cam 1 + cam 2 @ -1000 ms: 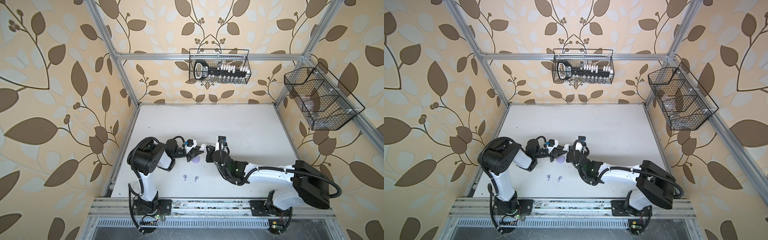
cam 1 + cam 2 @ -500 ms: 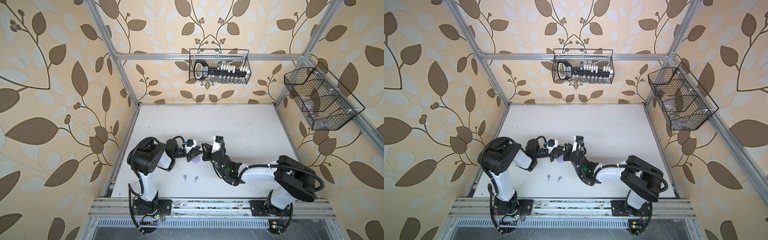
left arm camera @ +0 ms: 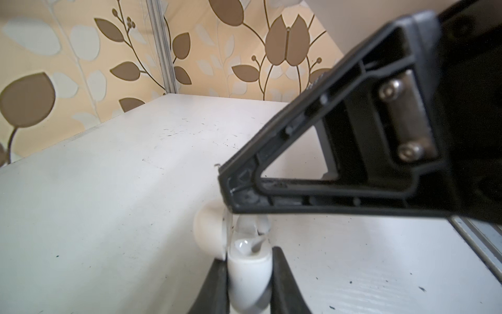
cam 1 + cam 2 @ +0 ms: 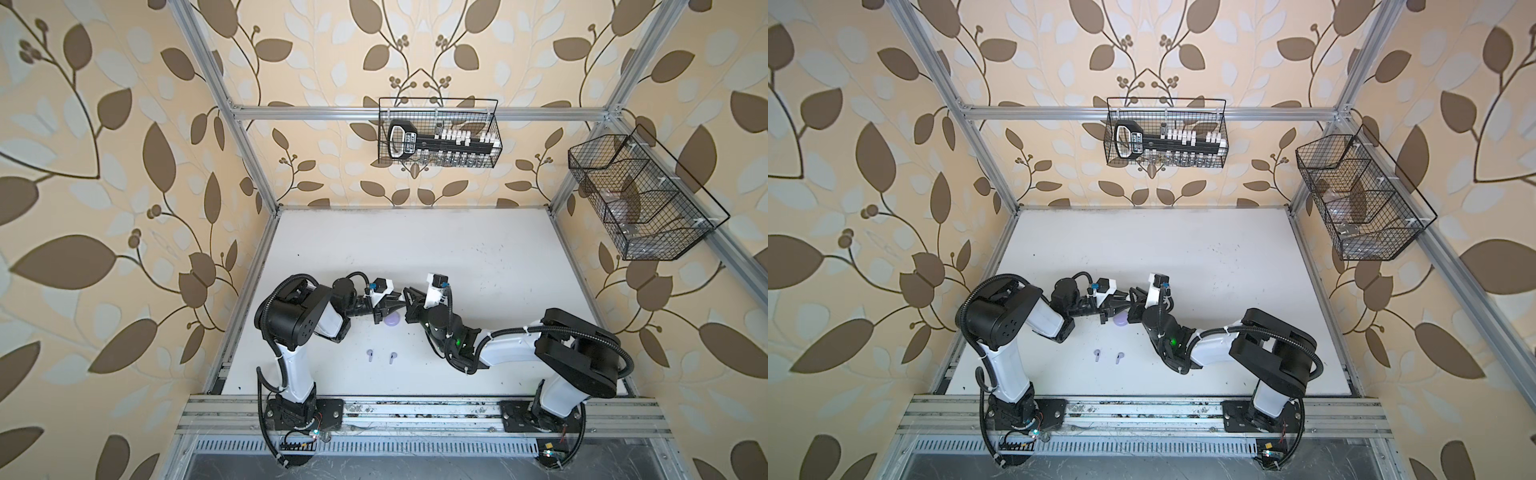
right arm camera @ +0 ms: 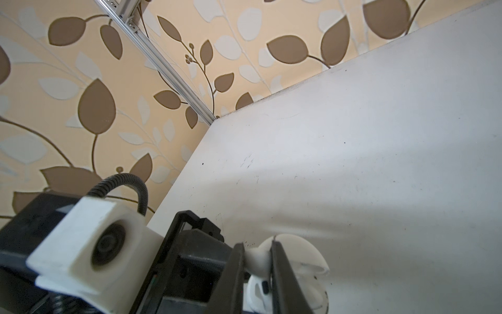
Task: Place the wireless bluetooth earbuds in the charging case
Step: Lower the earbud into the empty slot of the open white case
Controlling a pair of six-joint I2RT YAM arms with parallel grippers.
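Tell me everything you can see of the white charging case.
The white charging case is a small, rounded shell of glossy plastic. Its lid stands open beside the base. The left gripper is shut on its base, a black finger on each flank. The right gripper holds a white earbud at its open mouth. In both top views the grippers hide it; it is held clear of the table.

Arms inward; left gripper [image 4: 395,306], right gripper [image 4: 408,303] both clamped, tips close.
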